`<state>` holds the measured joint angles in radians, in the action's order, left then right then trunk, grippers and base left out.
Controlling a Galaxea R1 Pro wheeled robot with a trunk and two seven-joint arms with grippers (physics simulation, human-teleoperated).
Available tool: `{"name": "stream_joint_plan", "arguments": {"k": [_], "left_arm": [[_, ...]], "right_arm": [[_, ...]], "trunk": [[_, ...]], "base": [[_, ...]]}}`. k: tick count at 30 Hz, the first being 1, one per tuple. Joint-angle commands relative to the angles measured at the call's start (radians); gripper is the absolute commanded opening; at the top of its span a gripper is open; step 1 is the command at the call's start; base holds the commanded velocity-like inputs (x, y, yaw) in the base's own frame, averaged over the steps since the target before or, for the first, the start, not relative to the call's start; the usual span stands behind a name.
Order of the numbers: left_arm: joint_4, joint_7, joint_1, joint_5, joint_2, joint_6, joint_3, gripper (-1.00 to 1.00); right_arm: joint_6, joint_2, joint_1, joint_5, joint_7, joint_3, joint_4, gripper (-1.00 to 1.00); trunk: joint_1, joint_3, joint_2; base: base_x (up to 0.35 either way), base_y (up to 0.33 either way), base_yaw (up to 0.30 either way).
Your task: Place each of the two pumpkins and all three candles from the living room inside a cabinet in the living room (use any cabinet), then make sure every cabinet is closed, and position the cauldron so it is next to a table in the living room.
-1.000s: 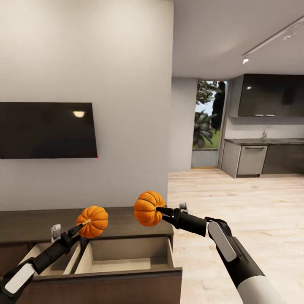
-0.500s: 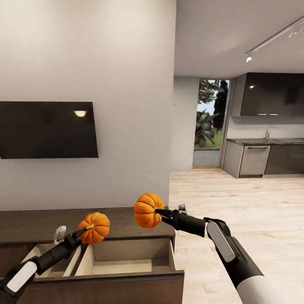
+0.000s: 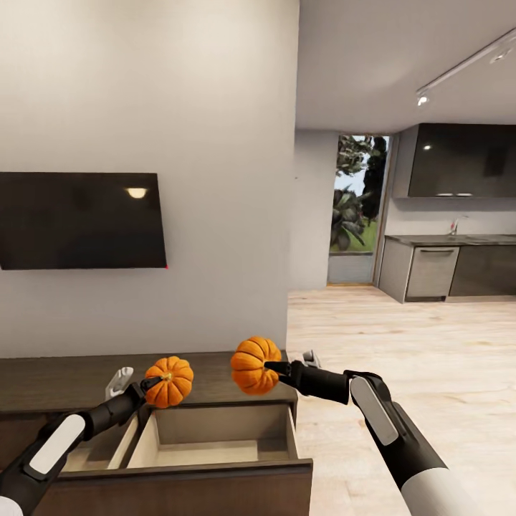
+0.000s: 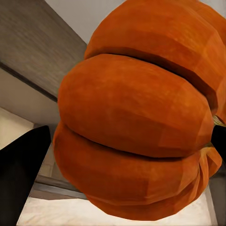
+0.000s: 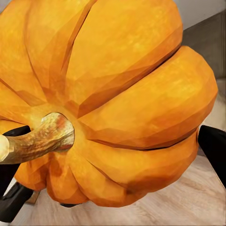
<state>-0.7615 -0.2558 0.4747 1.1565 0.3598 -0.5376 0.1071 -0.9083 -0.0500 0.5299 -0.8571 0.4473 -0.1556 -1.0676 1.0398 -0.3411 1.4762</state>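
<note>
We are counting two pumpkins, one in each claw. The left pumpkin (image 3: 169, 381) is hanging with its stem facing us over the back edge of the cabinet's (image 3: 43, 380) open right-hand drawer (image 3: 215, 437), just in front of the dark flat top. The right pumpkin (image 3: 255, 365) is hanging a little higher, above the cabinet's right end near its back right corner, with its stem pointing toward the arm.

The left gripper (image 3: 149, 385) is closing on its pumpkin at the stem side, its dark fingers pressing the orange ribs; in the left wrist view that pumpkin (image 4: 141, 113) is sitting between black fingers (image 4: 23, 169) at either side. The right gripper (image 3: 272, 368) is clamping its pumpkin (image 5: 108, 99) likewise, the yellowish stem (image 5: 40, 139) lying between its fingers (image 5: 214, 146).

We are seeing two drawers pulled out, both pale inside; the left drawer (image 3: 93, 448) is partly hidden behind the left arm. One black screen (image 3: 80, 221) is hanging on the wall above the cabinet.
</note>
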Motion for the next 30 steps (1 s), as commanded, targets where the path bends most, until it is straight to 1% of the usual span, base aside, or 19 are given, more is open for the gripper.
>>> {"name": "stream_joint_plan", "arguments": {"k": [1, 2, 7, 10, 14, 30], "left_arm": [[-0.001, 0.000, 0.001, 0.005, 0.001, -0.002, 0.003, -1.00], [-0.001, 0.000, 0.001, 0.006, 0.001, -0.002, 0.003, -1.00], [-0.002, 0.002, 0.001, 0.006, 0.001, -0.002, 0.004, -1.00], [-0.002, 0.002, 0.001, 0.005, 0.000, -0.002, 0.005, -1.00], [-0.002, 0.003, 0.001, 0.003, -0.013, -0.002, 0.005, -1.00], [-0.001, 0.004, 0.001, 0.000, -0.019, -0.002, 0.015, -1.00]], "right_arm": [[-0.002, -0.001, 0.001, 0.000, -0.004, -0.001, 0.000, -1.00], [-0.001, -0.001, 0.001, 0.000, -0.012, -0.001, 0.000, -1.00], [0.003, -0.001, 0.001, 0.002, -0.027, -0.002, -0.001, -1.00], [0.004, -0.001, 0.001, 0.002, -0.025, -0.002, -0.003, -1.00], [0.005, -0.001, 0.001, 0.003, -0.025, -0.005, -0.003, -1.00], [0.005, -0.002, 0.001, 0.004, -0.027, -0.005, -0.024, -1.00]], "trunk": [[0.000, -0.001, 0.001], [0.000, -0.001, 0.001], [0.019, -0.017, 0.036], [0.019, -0.017, 0.036], [0.019, -0.017, 0.036], [0.080, -0.067, 0.148]], "base": [[0.000, 0.000, 0.000], [0.000, 0.000, 0.000], [0.000, 0.000, 0.000], [0.000, 0.000, 0.000], [0.000, 0.000, 0.000], [0.000, 0.000, 0.000]]}}
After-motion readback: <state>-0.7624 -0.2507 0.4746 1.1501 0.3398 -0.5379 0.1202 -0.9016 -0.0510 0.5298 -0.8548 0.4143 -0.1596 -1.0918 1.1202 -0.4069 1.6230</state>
